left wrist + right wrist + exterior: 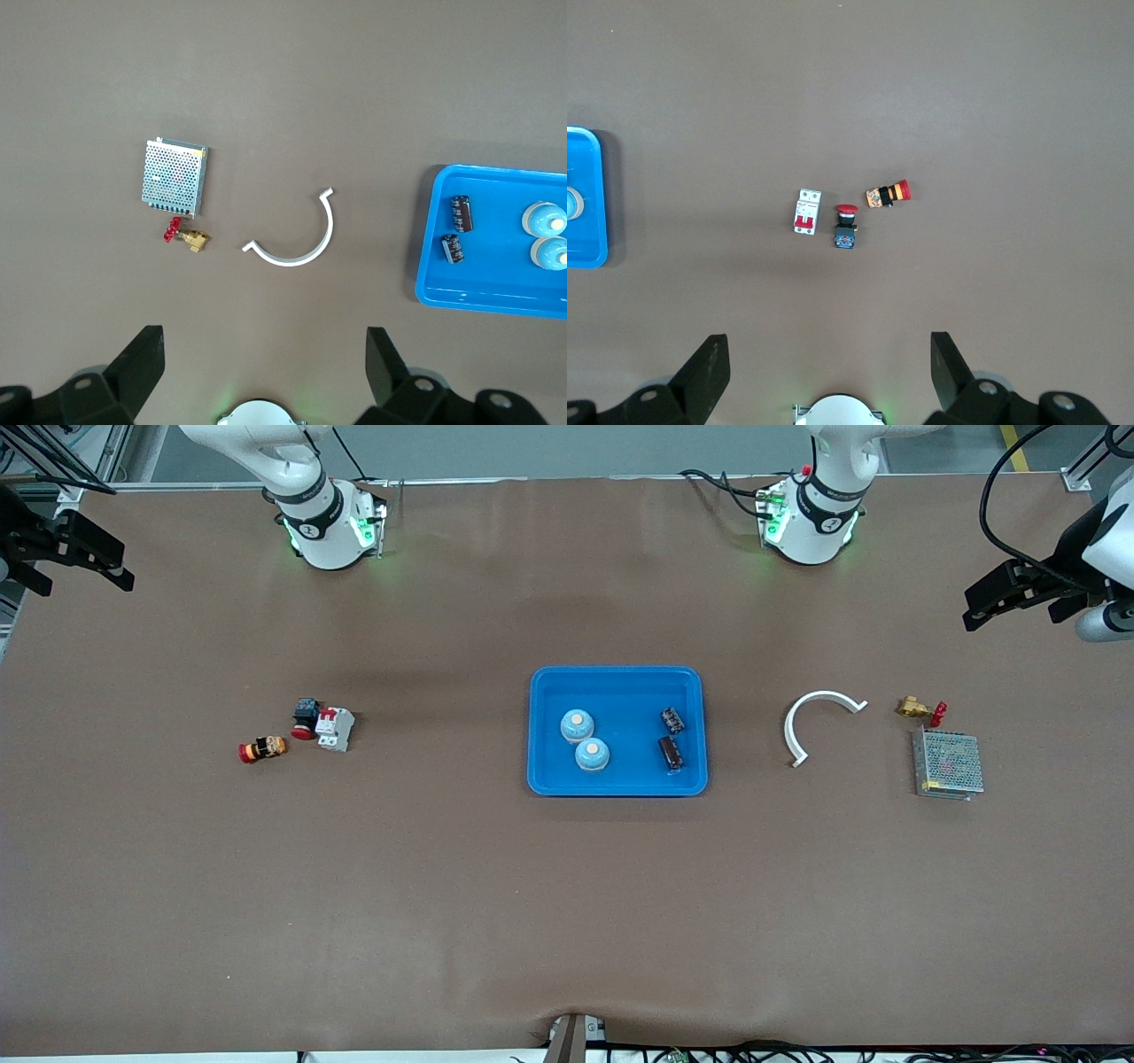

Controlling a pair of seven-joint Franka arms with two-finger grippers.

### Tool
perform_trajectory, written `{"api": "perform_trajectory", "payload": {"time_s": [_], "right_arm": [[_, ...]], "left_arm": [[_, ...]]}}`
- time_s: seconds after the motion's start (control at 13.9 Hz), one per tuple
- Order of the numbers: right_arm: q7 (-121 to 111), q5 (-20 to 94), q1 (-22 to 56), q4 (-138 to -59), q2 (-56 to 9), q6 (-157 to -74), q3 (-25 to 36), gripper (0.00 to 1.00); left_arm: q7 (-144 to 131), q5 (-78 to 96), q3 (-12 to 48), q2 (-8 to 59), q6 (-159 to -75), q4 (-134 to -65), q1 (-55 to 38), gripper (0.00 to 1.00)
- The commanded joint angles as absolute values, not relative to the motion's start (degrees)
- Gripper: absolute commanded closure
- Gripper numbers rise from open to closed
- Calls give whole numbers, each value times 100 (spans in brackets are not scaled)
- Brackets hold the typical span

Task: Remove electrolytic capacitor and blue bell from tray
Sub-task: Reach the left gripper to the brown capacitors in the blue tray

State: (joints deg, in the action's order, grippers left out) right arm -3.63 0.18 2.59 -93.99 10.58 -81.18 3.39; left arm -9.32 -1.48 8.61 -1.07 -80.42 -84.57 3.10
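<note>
A blue tray (pixel 617 672) lies at the middle of the table. In it sit two light-blue domed bells (pixel 577 725) (pixel 592 754) and two dark capacitors (pixel 672 720) (pixel 671 752), the capacitors toward the left arm's end. The left wrist view shows the tray (pixel 461 297), the capacitors (pixel 462 213) and the bells (pixel 543 217). My left gripper (pixel 1001 593) (pixel 264 354) hangs open and empty over the left arm's end of the table. My right gripper (pixel 84 571) (pixel 828 359) hangs open and empty over the right arm's end.
Toward the left arm's end lie a white curved piece (pixel 811 717), a brass valve with a red handle (pixel 917 708) and a metal mesh box (pixel 948 764). Toward the right arm's end lie a circuit breaker (pixel 335 728), a red push button (pixel 306 717) and a red-orange button (pixel 262 748).
</note>
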Motion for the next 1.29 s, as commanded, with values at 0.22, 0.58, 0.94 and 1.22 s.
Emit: {"api": "perform_trajectory", "payload": {"time_s": [0.22,0.58,0.94,1.22], "right_arm": [[-343,-88,246,-9404,1107,-8095,308,0],[-334,-88,246,-9404,1099,-8086,308,0],[-325,-79,255,-9404,1099,-8077,308,0],[-325,-44,281,-9404,1099,-8138,299,0]], "left_arm": [[-905,-132,835,-97,-7954,-8402,325,0],[-1037,-44,896,-18,-8024,-8490,290,0],[-2500,-35,1370,44,-8884,-9315,281,0],[-3960,-26,1905,333,-9534,-9869,272,0]]}}
